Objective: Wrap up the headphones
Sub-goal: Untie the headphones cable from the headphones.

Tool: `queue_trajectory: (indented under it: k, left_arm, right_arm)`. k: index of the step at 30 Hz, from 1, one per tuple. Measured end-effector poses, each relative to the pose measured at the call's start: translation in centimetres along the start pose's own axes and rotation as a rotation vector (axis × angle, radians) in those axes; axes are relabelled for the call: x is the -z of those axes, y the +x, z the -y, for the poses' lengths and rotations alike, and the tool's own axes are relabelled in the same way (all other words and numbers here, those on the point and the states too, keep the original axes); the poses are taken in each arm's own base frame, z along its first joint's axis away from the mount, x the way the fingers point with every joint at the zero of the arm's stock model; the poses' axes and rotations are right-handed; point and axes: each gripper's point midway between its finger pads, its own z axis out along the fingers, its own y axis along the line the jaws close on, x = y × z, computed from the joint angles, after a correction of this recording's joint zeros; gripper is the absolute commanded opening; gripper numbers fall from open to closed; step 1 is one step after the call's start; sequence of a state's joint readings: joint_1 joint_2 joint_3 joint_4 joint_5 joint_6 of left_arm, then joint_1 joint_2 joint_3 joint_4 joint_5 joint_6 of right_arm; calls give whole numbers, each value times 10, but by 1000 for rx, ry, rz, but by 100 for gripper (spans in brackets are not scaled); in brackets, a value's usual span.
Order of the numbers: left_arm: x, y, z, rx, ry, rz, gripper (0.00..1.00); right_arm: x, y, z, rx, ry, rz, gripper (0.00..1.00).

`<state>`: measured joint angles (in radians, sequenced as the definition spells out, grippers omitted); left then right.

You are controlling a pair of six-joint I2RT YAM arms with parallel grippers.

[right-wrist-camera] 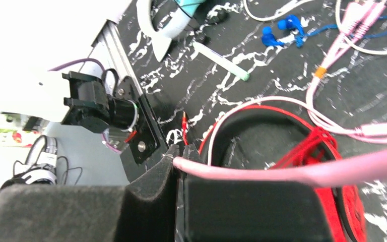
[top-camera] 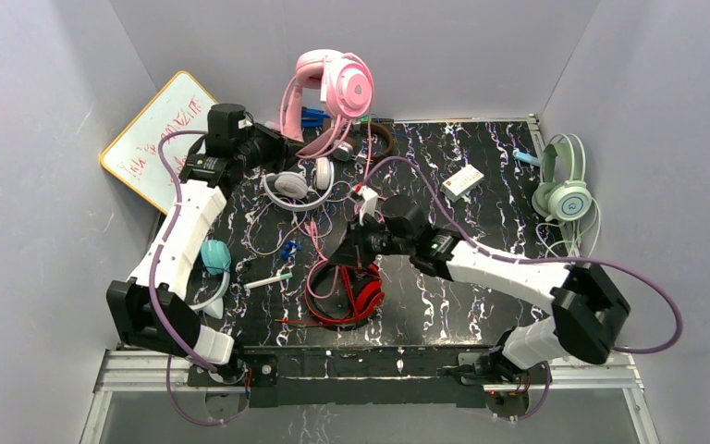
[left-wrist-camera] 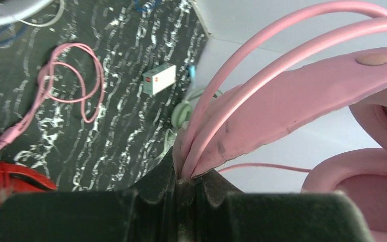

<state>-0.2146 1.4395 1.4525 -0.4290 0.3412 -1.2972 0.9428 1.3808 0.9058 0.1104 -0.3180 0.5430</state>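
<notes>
The pink headphones [top-camera: 337,83] are held up at the back of the table. My left gripper [top-camera: 287,143] is shut on the lower end of their headband and its thin rails, shown close in the left wrist view [left-wrist-camera: 191,174]. Their pink cord [top-camera: 319,157] hangs down and loops over the table. My right gripper [top-camera: 347,250] is shut on this pink cord [right-wrist-camera: 307,171] just above the red headphones [right-wrist-camera: 342,201]. White headphones [top-camera: 291,185], teal headphones [top-camera: 214,257], mint green headphones [top-camera: 564,190] and brown headphones [top-camera: 381,139] lie around.
A whiteboard [top-camera: 157,139] leans at the back left. A small white box [top-camera: 463,180] lies right of centre. A white-green pen [top-camera: 268,279] and blue earbuds [top-camera: 288,248] lie near the red headphones [top-camera: 356,296]. Loose cords cross the black marbled table [top-camera: 481,305].
</notes>
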Motion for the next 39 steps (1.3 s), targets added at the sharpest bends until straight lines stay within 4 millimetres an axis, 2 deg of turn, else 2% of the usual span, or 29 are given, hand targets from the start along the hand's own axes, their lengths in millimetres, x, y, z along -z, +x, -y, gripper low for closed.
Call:
queue_trajectory:
  k: [5,9,12,17,20,25,30,35,39]
  left_arm:
    - [5,15,17,55,109,-63,0]
    - [5,29,20,91,153,-143,0]
    - [8,33,23,94,161,-157,0]
    - [22,42,35,67,211,-199,0]
    - [31,51,45,9,254,-248,0]
    - [47,68,52,-132,317,-292,0]
    - [62,102,54,-286,375,-363,0]
    - [62,142,48,-419,397,-445,0]
    - [56,167,34,-513,386,-509,0]
  right_arm:
    - [-29,-5,-5,-38,-76,-8,1]
    - [-33,-15,3,-54,-68,9,1]
    - [-24,-37,19,-94,-68,48,1]
    - [-4,-90,64,-146,-23,129,1]
    - [-2,-112,74,-138,-36,139,1]
    - [0,-119,70,-110,-98,96,1]
    - [2,-124,54,-27,-190,55,1]
    - [5,-118,47,39,-242,23,1]
    - [11,-127,47,93,-232,19,1]
